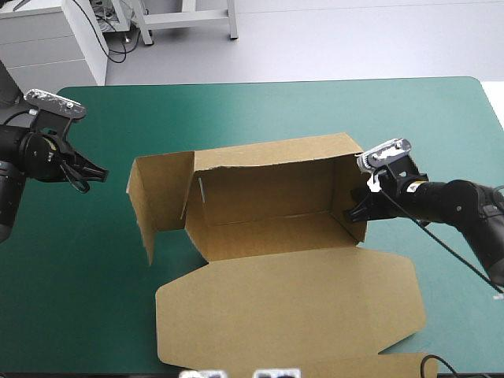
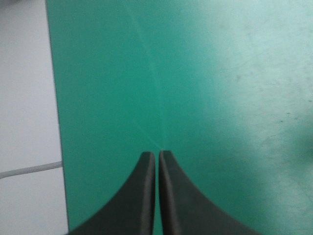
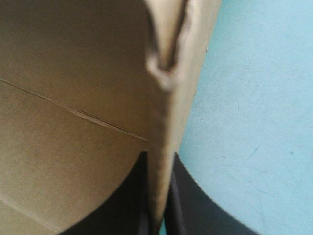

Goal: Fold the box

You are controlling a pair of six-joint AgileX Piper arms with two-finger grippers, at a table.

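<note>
Box (image 1: 268,205) sits mid bench (image 1: 236,110), long axis left-right, lid (image 1: 291,307) flat on the near side; right end effector (image 1: 356,213) is clamped on its right end wall (image 1: 350,185), while left end effector (image 1: 101,175), closed and empty, is nearer the loose left flap (image 1: 157,197) but clear of it.

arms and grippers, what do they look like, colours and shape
Both arms are black, built of rounded tube-like segments: left arm, right arm. The left gripper and right gripper each have two broad matte black fingers, curved like fins, wide at the base and narrowing to a tip. Small pale and yellow markings show on both arms.
</note>
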